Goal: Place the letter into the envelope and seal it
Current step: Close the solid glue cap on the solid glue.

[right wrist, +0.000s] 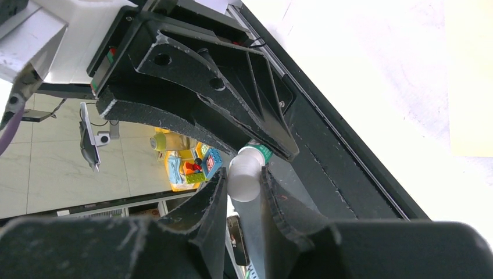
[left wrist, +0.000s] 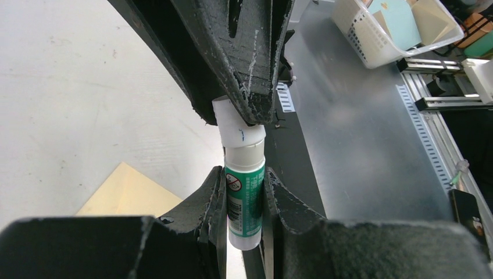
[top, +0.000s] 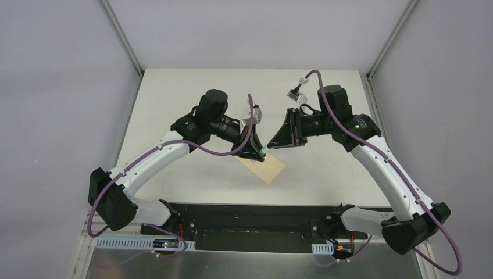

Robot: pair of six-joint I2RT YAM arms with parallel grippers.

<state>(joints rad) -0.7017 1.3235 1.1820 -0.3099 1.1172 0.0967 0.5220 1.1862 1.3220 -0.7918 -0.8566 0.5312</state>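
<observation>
Envelope (top: 266, 167) lies flat on the table (top: 192, 104), just under the spot where both tools meet, w/ its near corner showing. We can't make out the letter as a separate sheet; it may be inside or hidden, can't tell.

Risks, as we judge them:
- A pull off-axis could let the cap (right wrist: 243, 174) slip out, or twist the glue stick (left wrist: 245, 215) in its grip.
- A hard tug could drag the stick free & drop it onto the paper below.
- A jerky release could smear glue on the wrong spot.

Pose: left gripper (left wrist: 245, 192) is pinching the stick's green-white body, and right gripper (right wrist: 244, 186) is pinching the white cap. Both arms reach fwd & bend inward, wrists turned toward each other, tips almost touching in mid-air, clear of the table.
</observation>
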